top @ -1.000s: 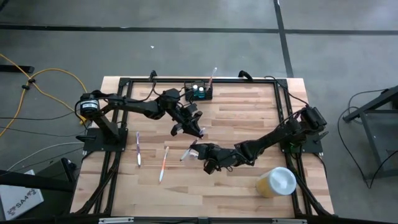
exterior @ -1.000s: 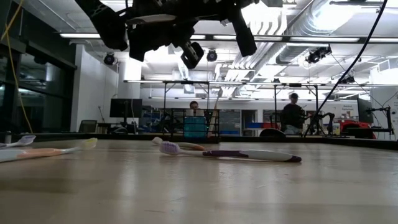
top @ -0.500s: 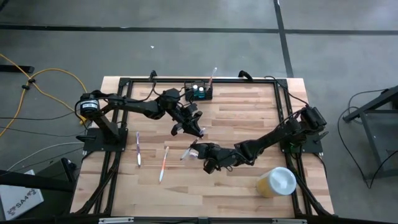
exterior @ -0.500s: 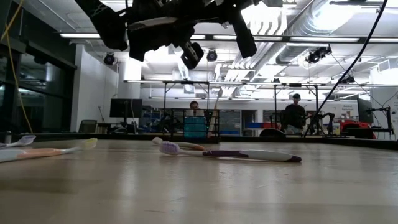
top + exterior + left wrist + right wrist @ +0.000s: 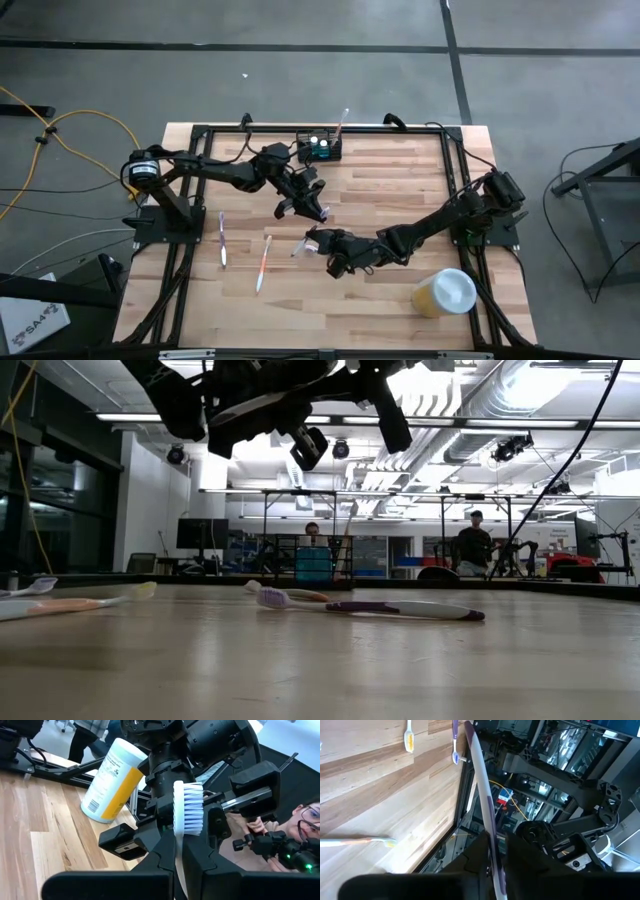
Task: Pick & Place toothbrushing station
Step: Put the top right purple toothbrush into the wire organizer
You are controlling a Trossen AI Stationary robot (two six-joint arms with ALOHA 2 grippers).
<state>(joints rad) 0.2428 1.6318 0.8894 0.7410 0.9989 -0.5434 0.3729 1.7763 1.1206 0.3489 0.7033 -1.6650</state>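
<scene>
The small black box-like toothbrushing station (image 5: pixel 320 149) sits at the far edge of the wooden table (image 5: pixel 400 200), one brush already upright in it; it looks light and rigid, so I judge it slides if bumped. The white-bristled toothbrush (image 5: pixel 188 806) is thin, stiff, slippery plastic, best pinched mid-handle. My left gripper (image 5: pixel 318 210) is clamped on it at mid-table; my right gripper (image 5: pixel 318 240), just beside, has the same handle between its fingers, but I cannot tell whether it grips or lets go. Two loose toothbrushes lie near the left side; a yellow cup with a white lid (image 5: pixel 443 292) stands well apart; the path to the station looks clear.
</scene>
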